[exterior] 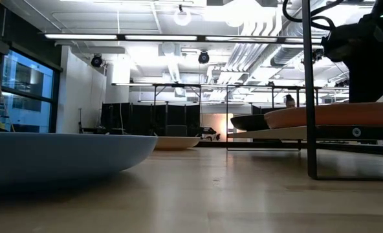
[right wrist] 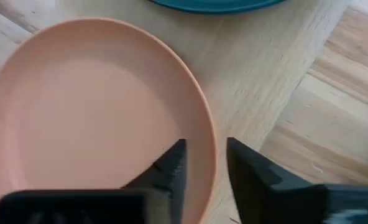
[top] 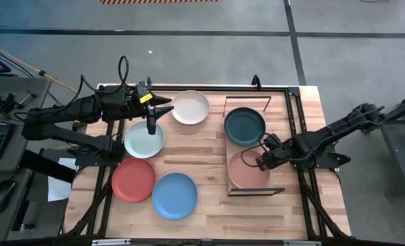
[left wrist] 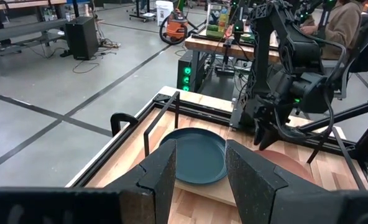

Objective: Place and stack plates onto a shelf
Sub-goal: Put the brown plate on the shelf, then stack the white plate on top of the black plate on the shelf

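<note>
shelf (top: 279,137) filled by teal plate (top: 244,126), salmon plate (top: 247,171), right gripper (top: 263,158)

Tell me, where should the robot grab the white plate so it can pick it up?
Probably by its thin raised rim, coming from above with one finger inside the edge and one outside. The white plate lies flat on the table, so only the rim gives anything to pinch. The left gripper is nearest; the side facing it looks easiest.

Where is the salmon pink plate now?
In the high view the salmon pink plate lies on the shelf at the table's right side, beside the dark teal plate, with the right gripper at its rim.
</note>
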Motion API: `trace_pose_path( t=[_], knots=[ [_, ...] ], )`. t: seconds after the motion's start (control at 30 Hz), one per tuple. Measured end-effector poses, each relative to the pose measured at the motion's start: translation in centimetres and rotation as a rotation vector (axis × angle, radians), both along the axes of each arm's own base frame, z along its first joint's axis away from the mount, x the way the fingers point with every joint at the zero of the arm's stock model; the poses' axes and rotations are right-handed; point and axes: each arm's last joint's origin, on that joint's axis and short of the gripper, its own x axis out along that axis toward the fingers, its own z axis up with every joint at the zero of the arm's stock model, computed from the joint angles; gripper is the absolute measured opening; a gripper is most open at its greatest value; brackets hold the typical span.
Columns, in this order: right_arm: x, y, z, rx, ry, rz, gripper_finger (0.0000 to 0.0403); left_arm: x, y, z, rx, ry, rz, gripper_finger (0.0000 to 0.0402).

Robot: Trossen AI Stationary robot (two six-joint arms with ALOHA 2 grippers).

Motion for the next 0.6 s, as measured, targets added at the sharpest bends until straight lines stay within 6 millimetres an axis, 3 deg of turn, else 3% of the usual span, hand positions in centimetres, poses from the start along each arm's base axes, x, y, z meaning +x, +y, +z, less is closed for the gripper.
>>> trace_pose_path(
  t=[0.17, 0.37, 0.47, 0.6],
  knots=[
    [-0.8, -0.2, 0.9, 0.029, -0.034, 0.038, 0.0157, 0.0, 0.0, 0.0, 0.000, 0.001, 0.000, 0.0126],
    [-2.3, -0.9, 2.5, 0.070, -0.149, -0.004, 0.0169, -0.6, 0.0, 0.3, 0.066, 0.008, -0.006, 0.0126],
    [-2.2, -1.3, 3.5, 0.021, -0.312, -0.096, 0.0169, -1.2, 0.0, 0.4, 0.082, 0.012, 0.025, 0.0126],
    [-0.5, -1.2, 4.9, -0.087, -0.566, -0.157, 0.0169, -1.6, 0.0, 0.3, 0.071, 0.021, 0.029, 0.0126]
  ],
)
